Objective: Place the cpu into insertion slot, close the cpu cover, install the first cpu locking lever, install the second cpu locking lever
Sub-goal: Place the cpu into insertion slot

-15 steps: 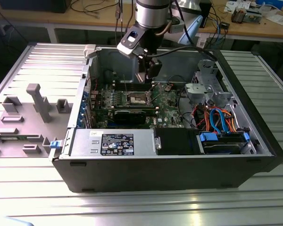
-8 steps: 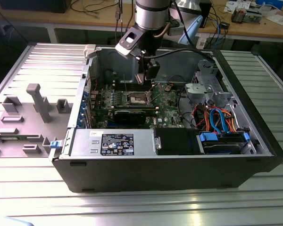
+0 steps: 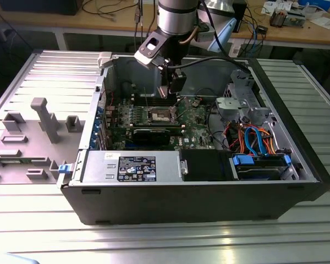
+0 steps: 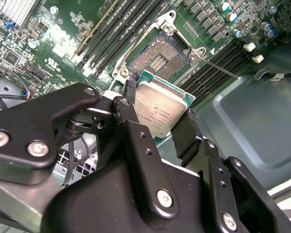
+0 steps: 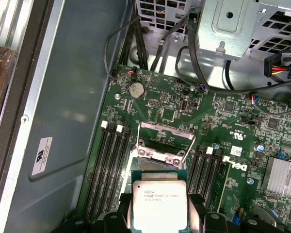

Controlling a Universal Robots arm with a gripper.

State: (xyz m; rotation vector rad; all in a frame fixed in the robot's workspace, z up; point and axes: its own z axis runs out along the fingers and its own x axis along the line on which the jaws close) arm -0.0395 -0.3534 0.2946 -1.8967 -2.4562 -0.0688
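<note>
Above the dark, silver-rimmed square insertion slot [image 4: 157,60] of the green motherboard [image 4: 63,29], I see my black end effector [image 4: 157,114] clenched on the flat silver-grey square cpu [image 5: 159,204].

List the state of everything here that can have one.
cpu, gripped at its edges, held above the board, not seated.
hand, shut on the cpu.
slot, empty, contacts exposed.
cover, swung up, open.
case, side open.
</note>
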